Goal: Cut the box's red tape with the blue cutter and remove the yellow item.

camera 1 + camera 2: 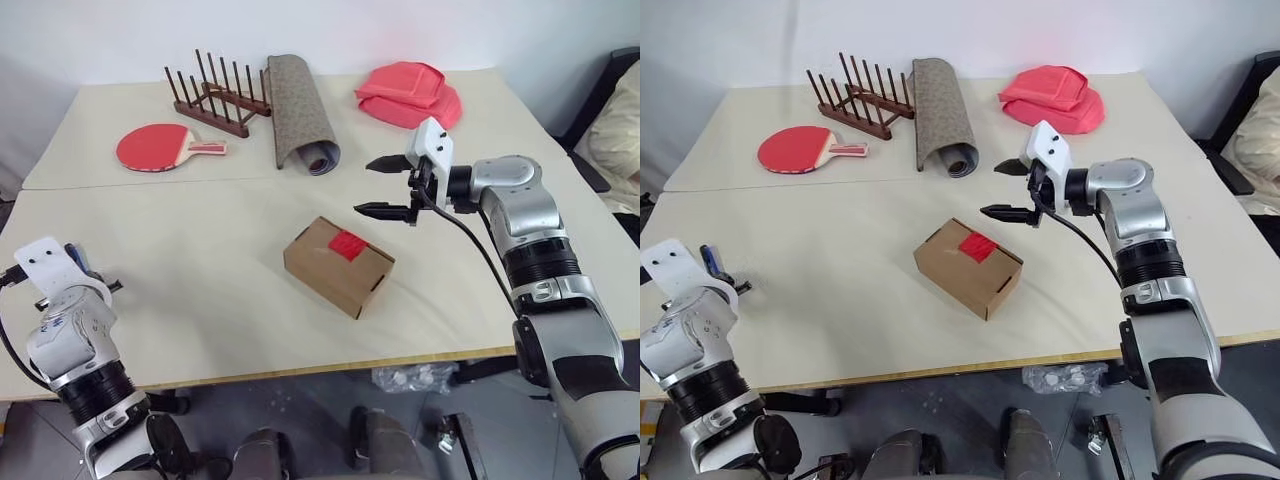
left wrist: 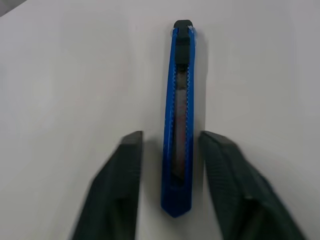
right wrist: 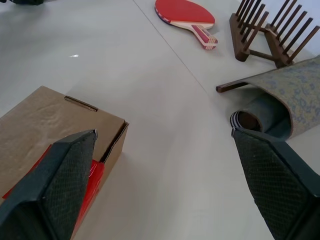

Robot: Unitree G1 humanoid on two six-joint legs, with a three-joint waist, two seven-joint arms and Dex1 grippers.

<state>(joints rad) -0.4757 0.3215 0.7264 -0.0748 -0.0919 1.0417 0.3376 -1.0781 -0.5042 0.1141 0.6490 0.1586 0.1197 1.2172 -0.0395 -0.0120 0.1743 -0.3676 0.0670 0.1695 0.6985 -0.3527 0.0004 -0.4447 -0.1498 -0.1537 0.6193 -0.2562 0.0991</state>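
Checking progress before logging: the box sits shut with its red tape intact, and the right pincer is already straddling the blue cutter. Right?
Wrong arm. The left pincer straddles the blue cutter, per the left wrist view. The box is shut, its red tape intact.

From my head cameras, my own left wrist housing covers my left claw and nearly all of the blue cutter; just a dark blue tip pokes out beside it. In my left wrist view the fingers are blurred and run off the edge, so I cannot tell whether they touch the cutter. My right claw blocks part of the red tape on the box, whose near end is cut off. The box's contents are hidden. A person's sleeve is cropped at the edge.
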